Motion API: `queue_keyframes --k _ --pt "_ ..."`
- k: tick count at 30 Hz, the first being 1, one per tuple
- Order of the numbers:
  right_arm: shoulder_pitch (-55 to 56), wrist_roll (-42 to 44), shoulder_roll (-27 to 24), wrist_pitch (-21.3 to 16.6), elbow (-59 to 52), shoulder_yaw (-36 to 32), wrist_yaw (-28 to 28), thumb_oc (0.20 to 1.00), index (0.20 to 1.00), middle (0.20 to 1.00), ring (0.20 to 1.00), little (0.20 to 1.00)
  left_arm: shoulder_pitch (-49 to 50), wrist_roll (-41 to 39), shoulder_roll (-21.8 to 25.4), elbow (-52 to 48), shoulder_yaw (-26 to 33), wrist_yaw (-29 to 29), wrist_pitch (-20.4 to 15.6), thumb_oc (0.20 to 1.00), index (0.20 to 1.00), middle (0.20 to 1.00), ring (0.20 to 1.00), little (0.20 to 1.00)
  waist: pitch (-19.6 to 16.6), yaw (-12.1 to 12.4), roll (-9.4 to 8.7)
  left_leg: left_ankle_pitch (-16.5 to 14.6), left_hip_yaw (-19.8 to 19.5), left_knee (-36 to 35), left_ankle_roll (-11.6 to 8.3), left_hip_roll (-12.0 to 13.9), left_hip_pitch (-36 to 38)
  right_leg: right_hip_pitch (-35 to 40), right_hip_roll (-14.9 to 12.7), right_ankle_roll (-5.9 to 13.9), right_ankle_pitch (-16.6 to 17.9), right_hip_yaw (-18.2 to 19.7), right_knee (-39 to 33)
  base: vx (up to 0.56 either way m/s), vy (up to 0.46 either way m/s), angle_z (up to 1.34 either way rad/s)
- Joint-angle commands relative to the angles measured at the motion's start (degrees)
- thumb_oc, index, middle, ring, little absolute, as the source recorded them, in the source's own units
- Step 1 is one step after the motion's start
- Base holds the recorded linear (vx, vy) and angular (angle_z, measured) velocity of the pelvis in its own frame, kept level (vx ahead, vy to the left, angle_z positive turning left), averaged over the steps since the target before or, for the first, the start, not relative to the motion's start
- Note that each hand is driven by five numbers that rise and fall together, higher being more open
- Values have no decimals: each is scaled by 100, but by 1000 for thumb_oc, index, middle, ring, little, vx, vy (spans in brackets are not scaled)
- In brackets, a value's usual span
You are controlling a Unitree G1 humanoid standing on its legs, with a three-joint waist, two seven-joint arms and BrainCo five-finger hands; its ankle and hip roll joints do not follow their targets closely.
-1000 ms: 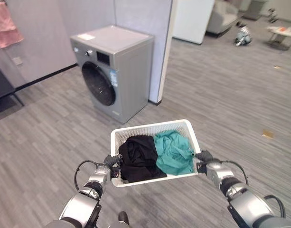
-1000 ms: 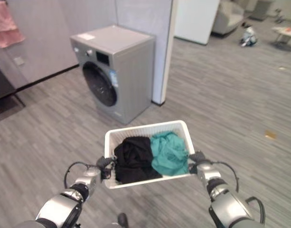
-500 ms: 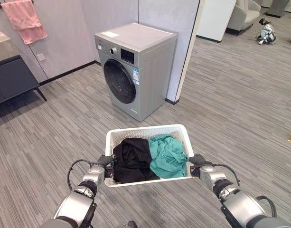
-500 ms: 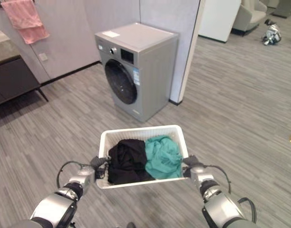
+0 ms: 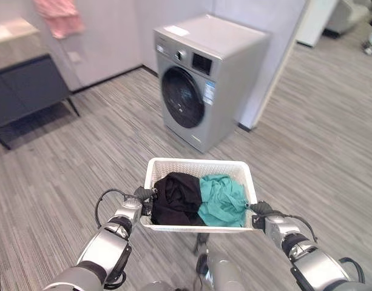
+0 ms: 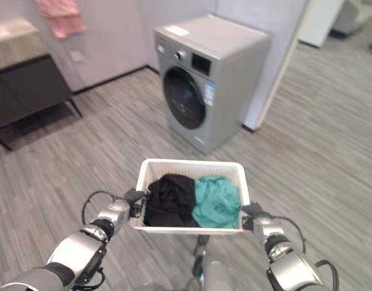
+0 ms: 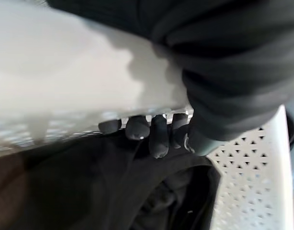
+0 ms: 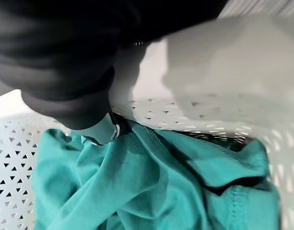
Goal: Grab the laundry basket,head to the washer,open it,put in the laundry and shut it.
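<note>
Grey plank flooring (image 5: 64, 163) runs through the room to a pale wall, where a silver washer (image 5: 207, 79) stands with its round dark door (image 5: 183, 97) closed and turned toward the open floor. A pink towel (image 5: 59, 14) is hung on the wall, and a dark cabinet (image 5: 28, 91) is set below and beside it.

A white perforated laundry basket (image 5: 198, 165) is carried in front of the robot, clear of the floor and a little short of the washer. It is gripped at its two short ends: the left hand (image 5: 143, 194) is curled over the rim, its fingertips (image 7: 137, 128) seen hooked inside against the wall, and the right hand (image 5: 260, 209) is clamped on the opposite rim. Inside, a black garment (image 5: 173, 200) is lain on the left side and a teal garment (image 5: 222, 200) on the right, touching.

The basket's long axis is set crosswise, from hand to hand, with the open top facing up and a long side turned toward the washer.

The step in hand is judged to be the walk to the washer. The basket should be kept level, both grips held evenly, and the approach ended with room left for the door to be swung open
</note>
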Motion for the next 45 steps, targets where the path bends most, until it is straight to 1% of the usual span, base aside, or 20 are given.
queue_keyframes --k 1,4,5,6,8,9,11,12,13,16,17,18,19,21,23,29,36,41,42,45 --pt "-894 643 260 -531 -350 -276 637 200 200 200 200 200 -380 238 -55 312 -257 -188 -62 200 200 200 200 200 -476 -211 164 1232 -469 -1576 -706 181 1081 708 15 1174 360 125 -321 225 -104 -55" --pt "-858 604 204 -517 -484 -174 633 200 200 200 200 200 -342 207 -86 323 -267 -211 -38 200 200 200 200 200 -510 -313 237 1456 -624 -877 -970 398 1021 845 336 917 71 165 -117 293 -188 14" --pt "-861 580 199 -511 -506 -148 640 200 200 200 200 200 -338 221 -86 342 -261 -205 -39 200 200 200 200 200 -522 -330 173 1809 -631 -482 -1096 415 890 903 346 769 66 62 -107 152 -161 17" --pt "-860 580 199 -510 -506 -147 639 200 200 200 200 200 -338 221 -87 343 -260 -205 -39 200 200 200 200 200 -524 -336 176 1802 -637 -467 -1101 422 880 904 349 766 63 55 -109 154 -186 7" --pt "-857 557 191 -523 -625 -44 603 200 200 200 200 200 -326 132 -49 366 -273 -193 -22 200 200 200 200 200 -481 -295 81 2621 -597 737 -1528 807 487 1283 568 528 -186 19 -216 371 -389 -1" --pt "-871 551 201 -523 -741 86 545 200 200 200 200 200 -375 -79 -39 362 -284 -154 26 200 200 200 200 200 -296 -141 -91 2799 -468 1444 -1521 1102 -198 1584 682 313 -457 92 -308 456 -450 -9" --pt "-851 558 209 -523 -740 89 536 200 200 200 200 200 -377 -104 -56 364 -285 -158 41 200 200 200 200 200 -282 -112 -117 2645 -341 1261 -1428 1155 -334 1632 676 340 -471 75 -345 270 -167 -8" --pt "-763 501 185 -523 -866 100 541 200 200 200 200 200 -345 -80 -94 334 -299 -166 44 200 200 200 200 200 -279 -61 -175 2106 1 789 -1295 1435 -644 1811 681 479 -572 87 -401 248 -30 -49" --pt "-745 445 175 -521 -865 106 535 200 200 200 200 200 -337 -72 -100 328 -306 -154 35 200 200 200 200 200 -273 -24 -210 1963 69 595 -1207 1423 -780 1828 657 500 -603 123 -392 312 -12 -85" --pt "-732 316 164 -529 -998 157 556 200 200 200 200 200 -289 -60 -64 279 -316 -144 -1 200 200 200 200 200 -263 73 -294 1954 -14 43 -1068 1310 -1206 1919 647 521 -656 331 -387 175 52 -44" --pt "-728 278 227 -567 -1115 191 581 200 200 200 200 200 -188 -59 -13 270 -260 -132 -43 200 200 200 200 200 -246 160 -262 2382 -250 -760 -1097 1220 -1328 2048 766 523 -722 585 -416 167 71 -38" --pt "-724 277 228 -566 -1118 192 579 200 200 200 200 200 -183 -59 -12 268 -260 -132 -43 200 200 200 200 200 -241 164 -271 2407 -240 -809 -1097 1204 -1295 2057 757 525 -723 591 -417 303 146 -29" --pt "-724 232 269 -610 -1197 246 605 200 200 200 200 200 -80 -16 42 267 -233 -143 -76 200 200 200 200 200 -228 253 -206 3032 -286 -1531 -1133 1341 -1464 2135 855 481 -773 744 -396 139 76 -36" --pt "-709 226 278 -625 -1212 276 611 200 200 200 200 200 -42 3 57 258 -237 -157 -72 200 200 200 200 200 -213 280 -203 3079 -312 -1765 -1216 1415 -1533 2285 851 520 -914 826 -376 305 112 -86" --pt "-673 121 386 -606 -1419 370 627 200 200 200 200 200 56 -86 215 255 -209 -160 -82 200 200 200 200 200 -251 389 -119 3232 -402 -1871 -1087 1449 -1377 2377 955 517 -1117 1021 -174 358 167 -106" --pt "-493 1 610 -609 -1641 337 631 200 200 200 200 200 250 -45 267 159 -156 -174 -91 200 200 200 200 200 -422 509 -119 2938 -88 -1607 -890 1159 -1237 2500 701 606 -1316 1092 22 240 170 -55" --pt "-530 -26 751 -602 -1956 466 698 200 200 200 200 200 346 -93 377 150 12 -104 -94 200 200 200 200 200 -485 602 -92 2696 269 -1637 -750 1015 -1051 2449 528 785 -1220 1127 41 122 134 -2" --pt "-395 -37 824 -563 -2167 564 802 200 200 200 200 200 435 -59 441 167 63 -118 -83 200 200 200 200 200 -543 626 -97 2611 267 -1735 -661 881 -915 2457 490 855 -1177 1093 219 75 77 -15" --pt "-355 -45 824 -545 -2255 599 838 200 200 200 200 200 444 -39 455 154 47 -118 -76 200 200 200 200 200 -556 633 -98 2582 249 -1742 -635 851 -895 2427 470 877 -1155 1083 318 58 112 3" --pt "-220 -99 779 -470 -2992 870 1064 200 200 200 200 200 514 93 581 53 -4 -202 -62 200 200 200 200 200 -442 590 18 2396 170 -1724 -443 708 -707 1852 290 1207 -677 1045 1647 5 156 6"
